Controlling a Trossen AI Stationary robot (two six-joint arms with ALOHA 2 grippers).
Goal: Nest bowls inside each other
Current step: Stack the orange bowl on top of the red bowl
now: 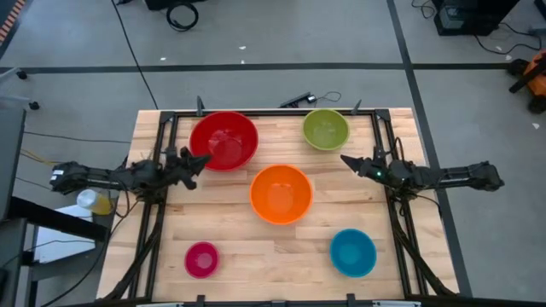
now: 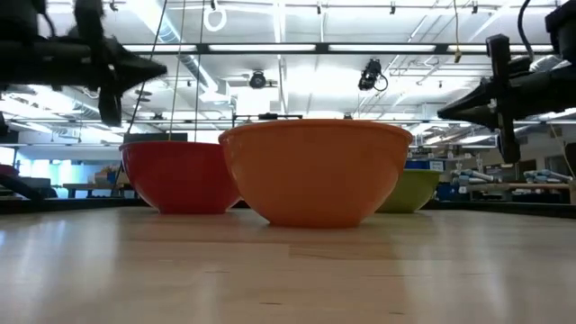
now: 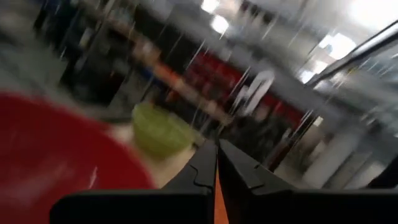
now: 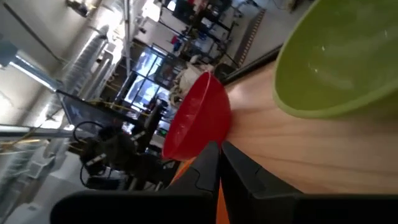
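Note:
Five bowls stand apart on their bases on the wooden table: the red one (image 1: 223, 140) at far left, the green one (image 1: 326, 129) at far right, the orange one (image 1: 281, 194) in the middle, the magenta one (image 1: 201, 259) near left and the blue one (image 1: 353, 252) near right. My left gripper (image 1: 203, 159) is shut and holds nothing; it hovers level beside the red bowl's near left rim. My right gripper (image 1: 346, 159) is shut and holds nothing too; it hovers level just near of the green bowl. In the low view the orange bowl (image 2: 315, 171) stands in front.
Black frame rails (image 1: 162, 136) run along the table's left, right and far edges. Bare wood lies between the orange bowl and the two near bowls. Cables (image 1: 181, 14) and gear lie on the floor beyond the table.

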